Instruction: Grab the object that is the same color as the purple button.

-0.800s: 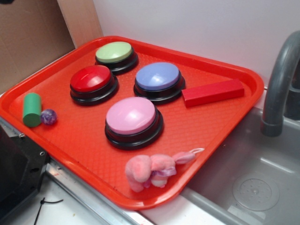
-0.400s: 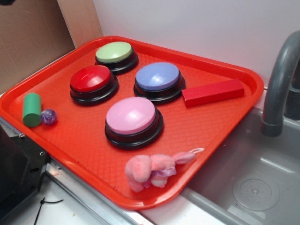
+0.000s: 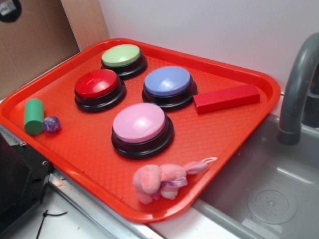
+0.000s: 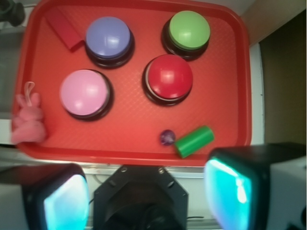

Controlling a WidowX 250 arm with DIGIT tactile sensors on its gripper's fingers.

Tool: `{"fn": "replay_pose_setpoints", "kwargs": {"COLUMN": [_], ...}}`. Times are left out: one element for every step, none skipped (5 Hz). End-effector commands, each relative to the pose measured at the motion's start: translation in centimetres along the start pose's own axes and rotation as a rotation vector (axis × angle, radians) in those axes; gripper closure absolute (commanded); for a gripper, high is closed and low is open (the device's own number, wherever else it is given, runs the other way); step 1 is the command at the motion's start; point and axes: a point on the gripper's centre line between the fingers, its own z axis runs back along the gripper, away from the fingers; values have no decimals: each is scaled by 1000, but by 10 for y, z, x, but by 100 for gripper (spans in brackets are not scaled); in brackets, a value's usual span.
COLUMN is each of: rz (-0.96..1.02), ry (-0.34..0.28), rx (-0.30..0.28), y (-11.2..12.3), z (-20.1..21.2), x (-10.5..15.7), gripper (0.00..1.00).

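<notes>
1. Hanging above the near edge of the tray, the gripper (image 4: 144,201) fills the bottom of the wrist frame; its jaws stand wide apart, one finger pad (image 4: 64,203) at lower left and the other at lower right, with nothing between them.
2. Nearest items on the red tray (image 3: 89,159) in the wrist view: the small purple ball (image 4: 167,137) at lower centre, touching or just beside the end of the green cylinder (image 4: 194,141), which lies on its side.
3. In the exterior view the purple ball (image 3: 51,124) sits at the left of the frame, directly right of the green cylinder (image 3: 34,116).
4. A pink plush toy (image 4: 28,120) lies at the left tray edge in the wrist view.
5. Mid-tray: the pink button (image 4: 85,93) left of centre and the red button (image 4: 169,79) right of centre.
6. Farther: the purple button (image 4: 109,39) at upper left and the green button (image 4: 189,31) at upper right.
7. Farthest: a red block (image 4: 64,28) just beside the purple button, at the upper-left corner.
8. The exterior view shows a grey faucet (image 3: 298,89) and sink (image 3: 271,199) at the right of the frame.
</notes>
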Motion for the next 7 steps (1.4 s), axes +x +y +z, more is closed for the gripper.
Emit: {"fn": "replay_pose_setpoints", "kwargs": {"rz": [-231,-357,-382,-379,-391,-419,-461], "ry": [-39,-57,-64,-11,50,49,48], "rx": [7,4,-22,-14,-19,-19,-60], "y": [10,12,18,25,32,33,40], "z": [-49,-66,-76,-99,-128,-142,-160], "x": [13,8,1,1,0,3,-4], "gripper": [0,0,0,0,0,0,0]}}
